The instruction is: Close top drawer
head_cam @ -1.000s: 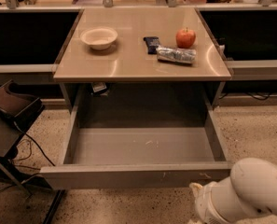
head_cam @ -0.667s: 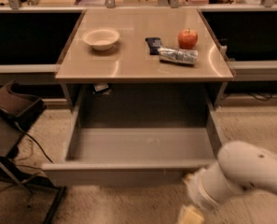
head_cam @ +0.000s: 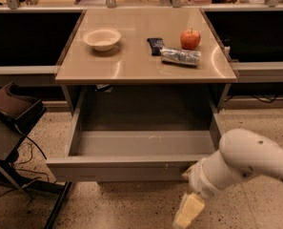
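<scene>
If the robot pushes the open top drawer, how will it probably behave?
The top drawer looks rigid, so it should slide without bending. It is wide; the pincer, below its right front, may skew it slightly when pushing off-centre.

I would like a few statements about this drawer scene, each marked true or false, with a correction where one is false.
1. The wide grey-tan metal top drawer is pulled open. True.
2. The red apple lies in the drawer's tray. False: it stands on the tan tabletop.
3. The pale round bowl is left of the apple in the camera view. True.
4. The robot's tool is above the tabletop. False: it hangs low, outside the drawer, in front of the right part of its front panel.
</scene>
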You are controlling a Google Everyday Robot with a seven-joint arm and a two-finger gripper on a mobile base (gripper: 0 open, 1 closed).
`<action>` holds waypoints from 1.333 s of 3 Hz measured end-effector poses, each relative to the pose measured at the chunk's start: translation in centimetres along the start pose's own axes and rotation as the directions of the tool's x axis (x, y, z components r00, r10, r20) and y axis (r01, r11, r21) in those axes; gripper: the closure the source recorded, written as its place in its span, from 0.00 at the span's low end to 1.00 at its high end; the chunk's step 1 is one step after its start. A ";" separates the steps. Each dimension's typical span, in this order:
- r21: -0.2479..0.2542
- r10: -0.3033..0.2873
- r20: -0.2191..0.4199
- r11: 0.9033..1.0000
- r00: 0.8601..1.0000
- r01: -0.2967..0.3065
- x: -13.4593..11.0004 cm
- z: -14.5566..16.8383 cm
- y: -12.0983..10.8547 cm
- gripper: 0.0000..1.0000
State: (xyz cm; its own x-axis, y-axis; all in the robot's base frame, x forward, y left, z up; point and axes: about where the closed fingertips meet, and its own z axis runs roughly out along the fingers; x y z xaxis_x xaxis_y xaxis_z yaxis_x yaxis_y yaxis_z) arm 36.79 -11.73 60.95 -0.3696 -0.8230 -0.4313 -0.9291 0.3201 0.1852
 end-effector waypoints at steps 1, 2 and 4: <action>0.000 -0.001 0.002 1.000 1.000 0.001 -0.1 -0.1 -0.2 0.00; 0.003 -0.012 0.027 1.000 1.000 0.012 -2.7 -0.4 -3.2 0.00; 0.004 -0.016 0.062 1.000 0.998 0.016 -5.6 -0.9 -6.1 0.00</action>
State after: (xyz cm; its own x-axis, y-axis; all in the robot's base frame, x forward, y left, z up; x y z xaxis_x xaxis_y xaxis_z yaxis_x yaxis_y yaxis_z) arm 44.56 -9.55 63.02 -0.3547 -0.7973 -0.4883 -0.9349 0.3087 0.1750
